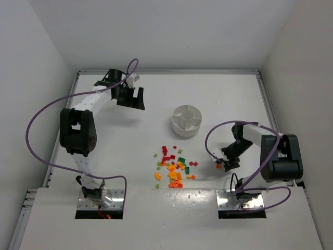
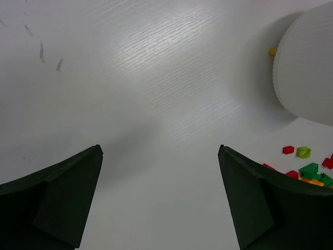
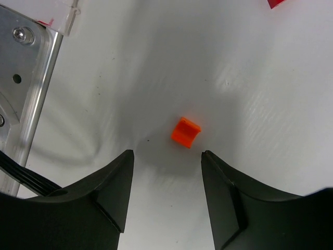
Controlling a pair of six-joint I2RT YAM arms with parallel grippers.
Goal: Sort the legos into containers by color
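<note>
The legos lie loose in a red, orange, yellow and green pile mid-table, below the round white dish with the containers. One orange lego lies apart on the table, just beyond the tips of my right gripper, which is open and holds nothing. From above, that orange lego sits at the left of the right gripper. My left gripper hovers open and empty at the back left, well away from the pile. In the left wrist view the left gripper faces bare table, with the dish at the right edge.
A small yellow piece lies against the dish's outer wall. Several legos show behind the left gripper's right finger. A metal base plate and cables lie left of the right gripper. A red lego sits at that view's top edge.
</note>
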